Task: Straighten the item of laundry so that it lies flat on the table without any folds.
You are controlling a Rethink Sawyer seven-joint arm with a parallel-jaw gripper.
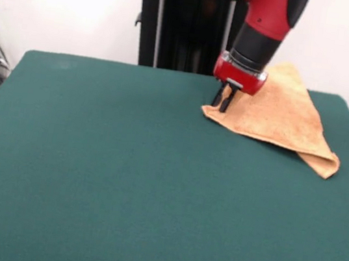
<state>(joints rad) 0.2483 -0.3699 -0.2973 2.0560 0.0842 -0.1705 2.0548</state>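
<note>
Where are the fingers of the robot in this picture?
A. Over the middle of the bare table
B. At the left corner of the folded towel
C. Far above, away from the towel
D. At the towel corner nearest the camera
B: the fingers come down at the left corner of the folded towel.

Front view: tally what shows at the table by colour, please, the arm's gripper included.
Orange-tan: 1, the towel, folded over on itself
Dark green: 1, the table
Red and black: 1, the gripper, at the towel's left corner
Total: 3
</note>
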